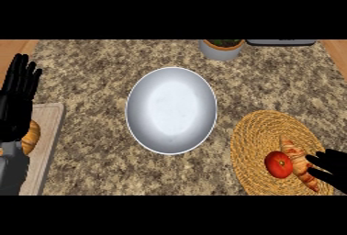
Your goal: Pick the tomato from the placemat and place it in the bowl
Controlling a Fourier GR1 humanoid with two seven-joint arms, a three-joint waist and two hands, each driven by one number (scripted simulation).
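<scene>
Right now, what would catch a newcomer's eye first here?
The big white bowl sits mid-counter with nothing in it. At lower right, the red tomato lies on the woven placemat beside a croissant, with the right hand close by.

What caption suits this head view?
Right hand nears the tomato on the woven placemat; white bowl waits.

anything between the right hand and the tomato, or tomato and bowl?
Partly. A croissant lies on the placemat between the right hand and the tomato, touching the tomato. From tomato to bowl, only placemat and bare counter show.
</scene>
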